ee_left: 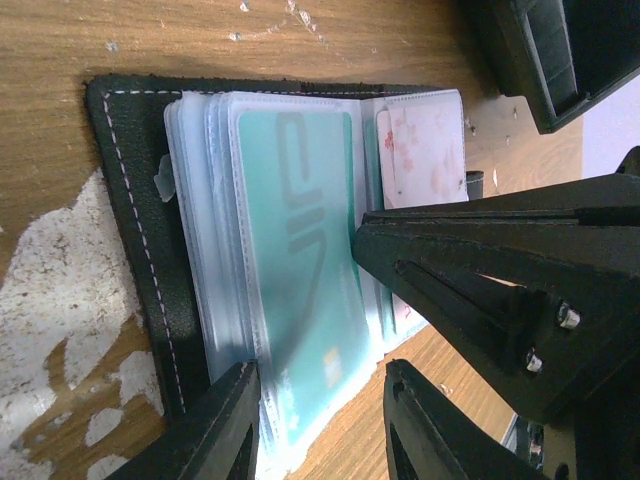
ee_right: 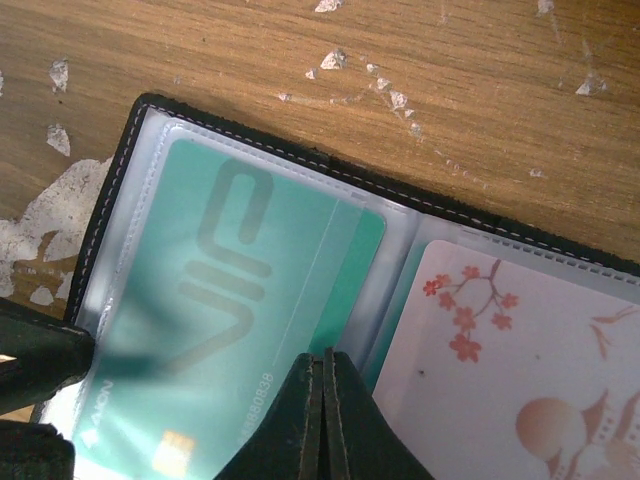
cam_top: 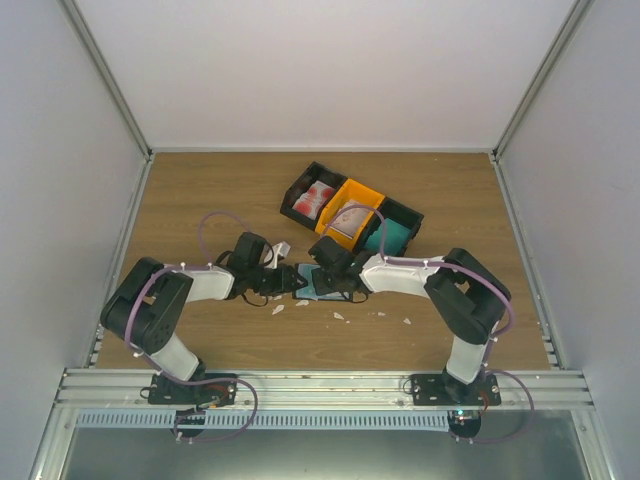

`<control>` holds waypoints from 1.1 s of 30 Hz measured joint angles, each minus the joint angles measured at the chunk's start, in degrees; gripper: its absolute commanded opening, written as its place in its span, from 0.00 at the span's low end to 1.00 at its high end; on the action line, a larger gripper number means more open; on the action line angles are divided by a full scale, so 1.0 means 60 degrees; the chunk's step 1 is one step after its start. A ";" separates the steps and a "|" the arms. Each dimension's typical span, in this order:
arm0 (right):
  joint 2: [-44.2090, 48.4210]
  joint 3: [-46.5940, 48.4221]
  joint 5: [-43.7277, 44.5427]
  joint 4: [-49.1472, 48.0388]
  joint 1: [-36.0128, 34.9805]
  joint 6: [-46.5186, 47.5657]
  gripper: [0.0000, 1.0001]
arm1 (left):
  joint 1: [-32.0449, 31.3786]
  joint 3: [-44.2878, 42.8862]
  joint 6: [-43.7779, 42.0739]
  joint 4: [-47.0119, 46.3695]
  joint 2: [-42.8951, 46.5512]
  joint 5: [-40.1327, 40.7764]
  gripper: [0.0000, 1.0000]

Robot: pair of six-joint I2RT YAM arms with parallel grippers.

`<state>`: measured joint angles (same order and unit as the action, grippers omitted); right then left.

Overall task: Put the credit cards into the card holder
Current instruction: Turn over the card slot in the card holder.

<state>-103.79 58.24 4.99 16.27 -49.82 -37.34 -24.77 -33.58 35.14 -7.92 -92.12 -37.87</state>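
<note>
Teal card [ee_right: 230, 300] sleeved in open card holder [ee_right: 120, 150]; right fingers [ee_right: 322, 420] pinched atop it.

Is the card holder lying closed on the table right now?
No. In the right wrist view the card holder lies open, with a teal card in a clear sleeve and a pale blossom-print card on the facing page.

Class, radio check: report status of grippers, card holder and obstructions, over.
Right gripper shut, pressing teal card in open black card holder. Left gripper part open at holder's edge. Pink blossom card sleeved opposite. Nothing obstructing.
</note>
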 measured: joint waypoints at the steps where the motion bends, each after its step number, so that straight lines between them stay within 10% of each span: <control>1: 0.0004 -0.0007 -0.0004 -0.0007 0.0000 0.0000 0.01 | -0.0004 -0.0004 0.0000 0.0000 -0.0007 0.0000 0.36; 33: 0.0925 -0.0812 -0.0291 -0.0277 0.0233 -0.0219 0.13 | -0.0313 -0.0408 0.1002 -0.1169 -0.0528 -0.1490 0.42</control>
<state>-98.24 53.36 3.25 14.61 -48.42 -38.65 -26.65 -36.03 41.15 -14.94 -95.29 -46.81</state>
